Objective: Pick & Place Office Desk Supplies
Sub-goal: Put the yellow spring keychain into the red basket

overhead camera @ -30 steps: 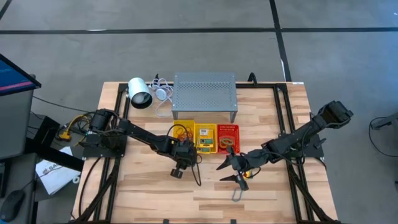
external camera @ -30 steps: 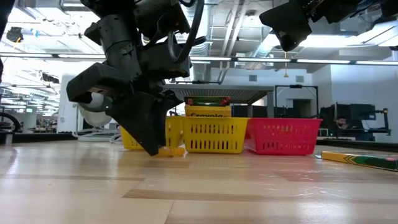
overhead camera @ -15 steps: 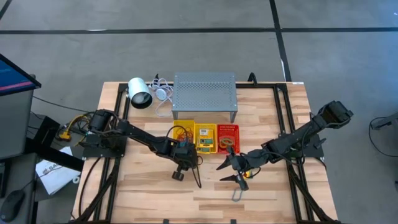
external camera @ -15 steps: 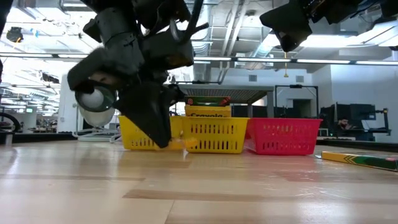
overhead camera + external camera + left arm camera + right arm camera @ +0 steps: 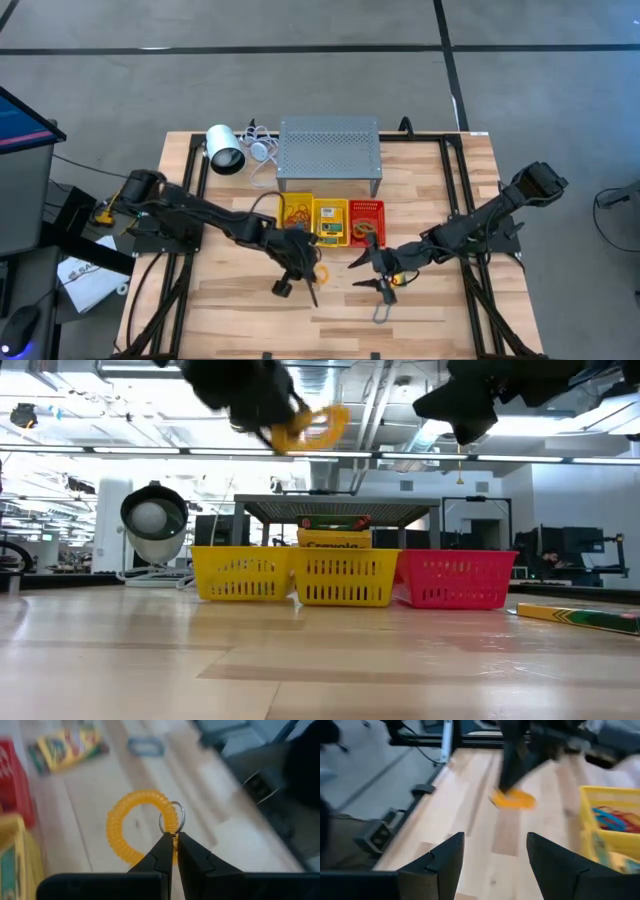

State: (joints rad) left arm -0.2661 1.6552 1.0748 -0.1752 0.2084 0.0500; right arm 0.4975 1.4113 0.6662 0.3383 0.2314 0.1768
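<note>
My left gripper (image 5: 310,288) is shut on an orange spiral coil ring (image 5: 137,827) in front of the baskets. The coil is high above the table in the low view (image 5: 310,425) and also shows in the right wrist view (image 5: 513,799). My right gripper (image 5: 375,270) is open and empty (image 5: 495,865), hovering near the red basket (image 5: 366,222). A yellow-and-green crayon box (image 5: 580,618) and a grey oval ring (image 5: 381,312) lie flat on the table below it. Another crayon box (image 5: 329,222) lies in the middle yellow basket. My left gripper pinches the coil's near side (image 5: 172,832) between the free ends of its two fingers, where a small metal ring (image 5: 172,817) sits on the coil. The coil juts out past the fingertips, tilted and lifted clear of the table.
Two yellow baskets (image 5: 293,212) (image 5: 345,578) and the red one stand in a row before the grey perforated stand (image 5: 330,150). Rubber bands lie in the left yellow basket. A white cylindrical lamp (image 5: 225,150) stands at the back left. Bare wood lies toward the near edge.
My left gripper has risen from the table top with the orange coil, which is now lifted clear and high. The arm has also turned and gone a little toward the table's near-right. My right gripper has kept still.
</note>
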